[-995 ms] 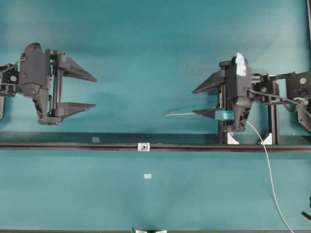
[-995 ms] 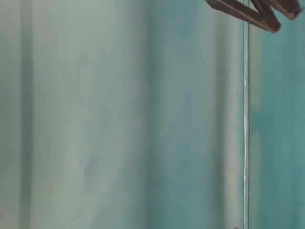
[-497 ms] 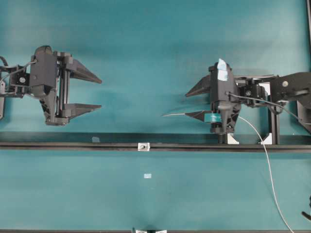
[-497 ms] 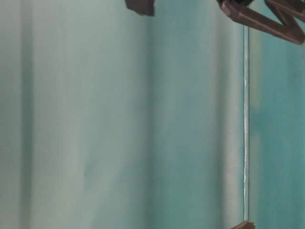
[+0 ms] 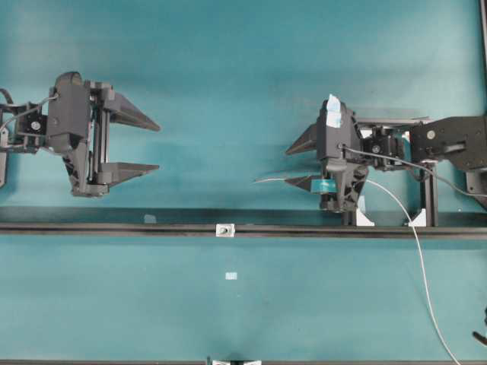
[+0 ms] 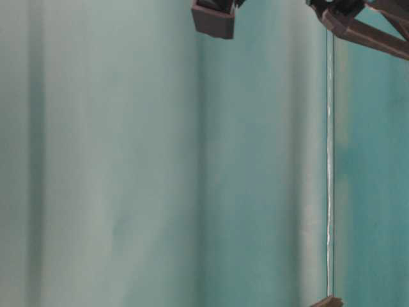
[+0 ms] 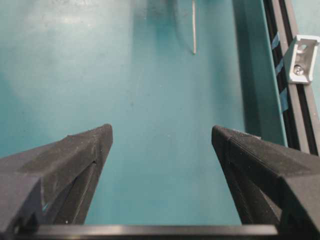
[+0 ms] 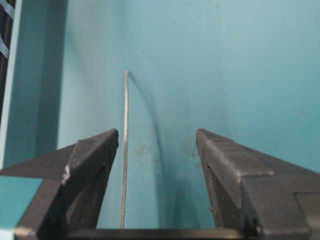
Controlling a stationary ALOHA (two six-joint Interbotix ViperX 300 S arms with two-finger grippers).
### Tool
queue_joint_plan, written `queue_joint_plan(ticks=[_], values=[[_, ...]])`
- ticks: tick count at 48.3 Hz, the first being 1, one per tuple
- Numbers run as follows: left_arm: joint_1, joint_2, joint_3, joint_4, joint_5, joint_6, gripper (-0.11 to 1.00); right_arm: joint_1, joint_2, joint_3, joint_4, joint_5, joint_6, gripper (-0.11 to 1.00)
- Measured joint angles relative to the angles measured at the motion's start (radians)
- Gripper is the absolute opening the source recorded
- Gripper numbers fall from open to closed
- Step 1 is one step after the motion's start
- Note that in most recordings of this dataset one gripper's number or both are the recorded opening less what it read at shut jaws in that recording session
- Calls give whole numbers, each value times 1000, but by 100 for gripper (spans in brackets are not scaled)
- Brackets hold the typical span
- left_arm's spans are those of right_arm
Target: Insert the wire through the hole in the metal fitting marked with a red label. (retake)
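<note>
We take the black rail (image 5: pixel 152 227) as our landmark. The metal fitting (image 5: pixel 224 229) sits on the rail, roughly midway along the visible stretch, its dark hole (image 5: pixel 224 228) facing up toward the overhead camera. No red label is legible at this size.

The wire (image 5: pixel 421 266) lies on the teal table (image 5: pixel 228 76). Its straight tip stops above the rail, a little to the right of the fitting in the overhead view. From there it runs right under the right gripper (image 5: pixel 298 163), then curves down across the rail toward the bottom right corner.

Both grippers stand wide apart at the jaws and hold nothing. In the right wrist view the wire (image 8: pixel 124 150) runs between the fingers, close to the left one, and neither finger is closed on it. The left gripper (image 5: pixel 148 144) hovers above the rail, well to the left of the fitting, with bare table between its fingers.

We judge the wire to be very light and thin, springy along its long curve and stiff only near the tip. It would probably slip or roll in a loose pinch, and a hold far back would let the tip droop and wander. We would grip it just behind the straight end, so the tip stays aimed. The fitting looks small and possibly loose on the rail, so it may need steadying.
</note>
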Motion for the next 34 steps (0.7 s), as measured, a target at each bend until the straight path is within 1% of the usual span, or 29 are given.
queue_joint_plan(ticks=[15, 34], values=[[0, 0, 0, 0, 0, 0, 63, 0, 41, -35, 0, -6, 2, 70], [0, 0, 0, 0, 0, 0, 63, -12, 52, -38, 0, -25, 6, 70]])
